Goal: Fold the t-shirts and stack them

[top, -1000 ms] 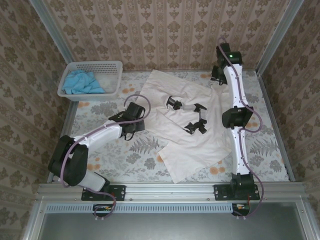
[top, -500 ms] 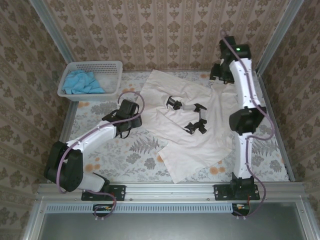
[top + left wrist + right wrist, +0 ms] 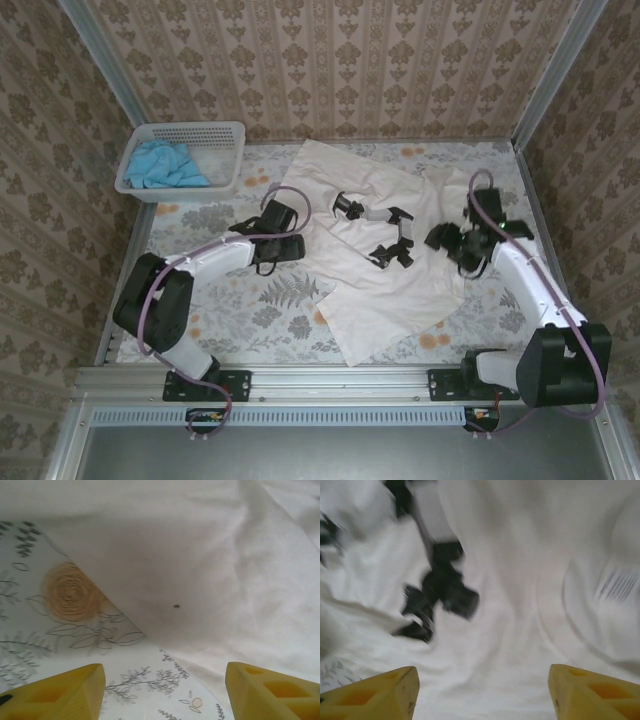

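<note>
The cream-white t-shirt (image 3: pixel 375 295) lies spread and rumpled on the table, with a black print (image 3: pixel 385 238) at its middle. My left gripper (image 3: pixel 293 244) is low at the shirt's left edge; in the left wrist view it (image 3: pixel 165 695) stands open over the bare table, the shirt's edge (image 3: pixel 210 580) just ahead. My right gripper (image 3: pixel 442 240) hovers over the shirt's right side, open (image 3: pixel 482 695), with the cloth (image 3: pixel 520 630) and blurred print (image 3: pixel 440 590) below. The sky-blue t-shirt (image 3: pixel 165 165) lies bunched in the basket.
The white perforated basket (image 3: pixel 228 130) stands at the back left corner. The table (image 3: pixel 230 310) has a floral cover with an orange rose (image 3: pixel 70 592) by the shirt's edge. Patterned walls close in the back and sides. The collar label (image 3: pixel 617 585) shows at right.
My right arm has swung down from the far back right corner to the shirt's right side. My left gripper has stayed at the shirt's left edge.
</note>
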You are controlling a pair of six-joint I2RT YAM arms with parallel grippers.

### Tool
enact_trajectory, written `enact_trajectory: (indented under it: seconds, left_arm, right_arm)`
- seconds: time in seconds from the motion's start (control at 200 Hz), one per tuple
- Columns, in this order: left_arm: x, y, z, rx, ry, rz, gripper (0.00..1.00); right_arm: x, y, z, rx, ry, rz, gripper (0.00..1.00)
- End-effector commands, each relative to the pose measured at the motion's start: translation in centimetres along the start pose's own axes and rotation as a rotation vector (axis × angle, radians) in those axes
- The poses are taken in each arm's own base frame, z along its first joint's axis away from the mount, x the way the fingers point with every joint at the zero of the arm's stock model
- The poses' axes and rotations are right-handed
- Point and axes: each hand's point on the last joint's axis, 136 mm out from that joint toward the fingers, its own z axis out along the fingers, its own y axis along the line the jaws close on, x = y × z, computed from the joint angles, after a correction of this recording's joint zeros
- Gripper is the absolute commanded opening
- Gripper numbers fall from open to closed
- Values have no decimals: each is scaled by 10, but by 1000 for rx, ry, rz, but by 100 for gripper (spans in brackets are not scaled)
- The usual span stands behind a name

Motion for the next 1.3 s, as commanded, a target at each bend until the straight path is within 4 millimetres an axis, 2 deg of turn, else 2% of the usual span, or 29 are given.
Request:
enact_trajectory:
  seconds: [0.0, 0.11, 0.21, 0.33, 0.41, 0.46, 0.6, 0.675, 0.775, 0.855, 0.945, 1.11, 1.165, 1.205, 1.295]
  left_arm:
    - [-8, -17, 8, 25, 12, 4, 65]
    - [-5, -16, 21, -40, 20, 30, 66]
    - [-1, -15, 34, -70, 37, 40, 74]
    - [8, -9, 49, -112, 61, 51, 71]
    - [16, -7, 56, -128, 76, 55, 59]
    - [20, -6, 60, -134, 86, 59, 49]
    - [34, -8, 64, -139, 103, 70, 15]
    - [38, -8, 62, -144, 107, 68, 0]
    - [46, -11, 54, -130, 112, 62, 0]
    - [58, -20, 42, -92, 121, 64, 0]
    - [76, -38, 25, -48, 140, 76, 0]
    - [112, -63, -1, 29, 169, 52, 6]
    - [118, -66, -8, 49, 171, 37, 18]
    - [118, -64, -12, 45, 167, 30, 36]
    - [101, -50, -23, 6, 105, 20, 45]
  right_arm:
    - [25, 14, 15, -133, 35, 66, 64]
    - [55, 12, 23, -111, 55, 20, 63]
    - [81, 20, 30, -120, 99, -14, 60]
    - [104, 28, 36, -97, 124, -83, 60]
    - [109, 26, 41, -90, 117, -86, 60]
    - [105, 20, 42, -59, 94, -91, 60]
    - [70, 17, 34, 18, -33, -105, 61]
    - [55, 17, 34, 18, -61, -78, 62]
    - [37, 17, 38, 27, -82, -40, 62]
    - [23, 12, 42, 51, -89, -1, 61]
    - [11, 0, 50, 97, -88, 49, 61]
    - [4, -33, 67, 155, -74, 161, 60]
    - [5, -44, 73, 174, -61, 202, 60]
    - [5, -48, 75, 182, -57, 211, 60]
    - [2, -52, 74, 192, -66, 215, 60]
